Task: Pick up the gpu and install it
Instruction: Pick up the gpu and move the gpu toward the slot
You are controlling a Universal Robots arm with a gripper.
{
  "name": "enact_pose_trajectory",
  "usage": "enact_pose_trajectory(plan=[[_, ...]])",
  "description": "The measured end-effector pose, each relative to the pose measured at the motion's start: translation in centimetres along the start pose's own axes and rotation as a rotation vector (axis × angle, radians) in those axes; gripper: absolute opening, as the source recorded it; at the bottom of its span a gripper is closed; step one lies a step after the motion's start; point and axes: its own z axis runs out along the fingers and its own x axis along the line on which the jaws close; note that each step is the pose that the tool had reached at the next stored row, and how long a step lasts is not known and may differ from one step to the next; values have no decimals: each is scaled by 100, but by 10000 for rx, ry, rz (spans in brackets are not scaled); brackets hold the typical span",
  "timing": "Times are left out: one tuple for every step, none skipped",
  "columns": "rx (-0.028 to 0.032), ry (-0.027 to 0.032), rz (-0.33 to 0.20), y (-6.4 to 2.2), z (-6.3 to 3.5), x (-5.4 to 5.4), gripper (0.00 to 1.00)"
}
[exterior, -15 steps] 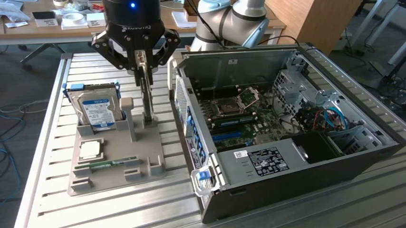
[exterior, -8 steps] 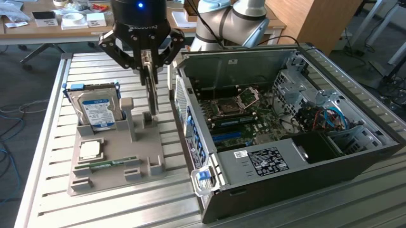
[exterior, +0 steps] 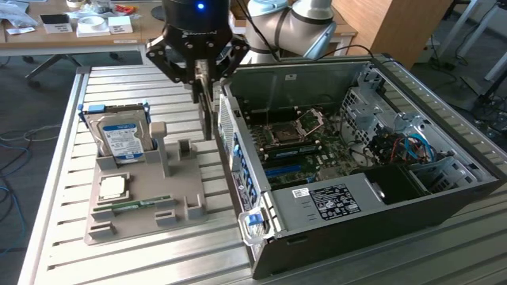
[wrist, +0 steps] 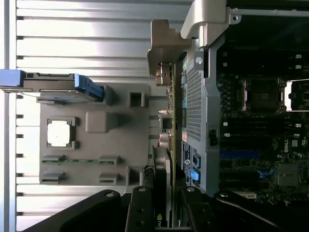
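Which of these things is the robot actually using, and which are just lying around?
In use: gripper, shut on the gpu; open computer case.
Lying about: hard drive, silver chip, green memory stick, all on the grey holder.

Lab — slatted metal bench point(exterior: 158, 255), cluttered desk point(exterior: 32, 39) behind.
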Motion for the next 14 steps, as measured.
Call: enact_pose_trajectory(plan=[[-32, 0, 1, 0, 1, -36, 27], [-65, 0, 1, 0, 2, -73, 27], [-102, 1, 2, 0, 3, -114, 27], [-140, 1, 4, 1, 4, -161, 27], [-175, 2, 5, 1, 5, -205, 27], [-208, 1, 6, 2, 7, -250, 27], [-239, 1, 6, 2, 8, -296, 27], [-266, 2, 6, 2, 9, -341, 27], [-293, 1, 8, 3, 11, -385, 27], [-320, 2, 9, 3, 12, -430, 27], [-347, 3, 8, 3, 13, -480, 27], [-372, 3, 9, 3, 14, -525, 27], [-396, 3, 10, 4, 15, -569, 27], [-419, 4, 12, 4, 16, -614, 27]])
